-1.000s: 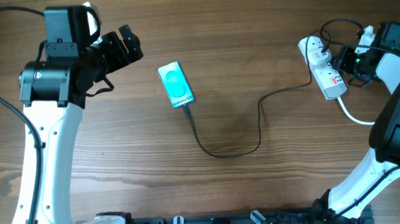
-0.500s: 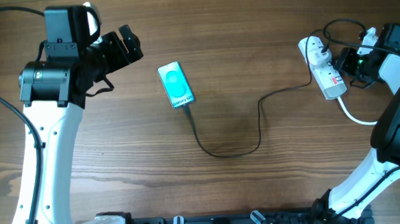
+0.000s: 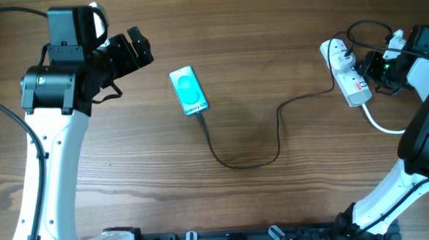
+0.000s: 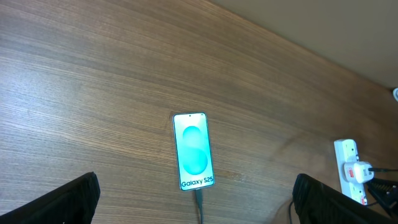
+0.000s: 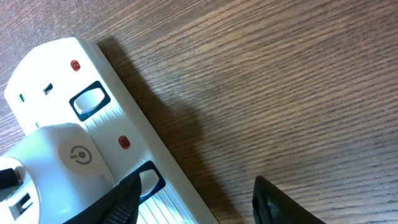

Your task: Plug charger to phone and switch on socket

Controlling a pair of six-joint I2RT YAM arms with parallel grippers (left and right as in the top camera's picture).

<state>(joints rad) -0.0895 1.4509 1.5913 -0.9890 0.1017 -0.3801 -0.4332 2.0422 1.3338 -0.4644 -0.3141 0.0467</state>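
Observation:
The phone (image 3: 189, 90) lies face up at the table's centre left, light blue with a teal oval; it also shows in the left wrist view (image 4: 193, 151). The charger's thin black cable (image 3: 240, 164) is plugged into the phone's near end and loops right to the socket (image 3: 348, 72), a white power strip. My left gripper (image 3: 136, 49) is open and empty, raised to the left of the phone. My right gripper (image 3: 379, 66) is open at the strip's right side. In the right wrist view its left finger overlaps a rocker switch (image 5: 151, 179) on the strip (image 5: 93, 68).
A white plug body with a power symbol (image 5: 69, 155) sits in the strip. A second rocker switch (image 5: 89, 100) and small red indicator dots (image 5: 124, 142) show on it. The strip's thick white cord (image 3: 380, 124) curves off to the right near my right arm.
My right gripper has shifted slightly to the right beside the strip. The left arm, phone and cable have not moved.

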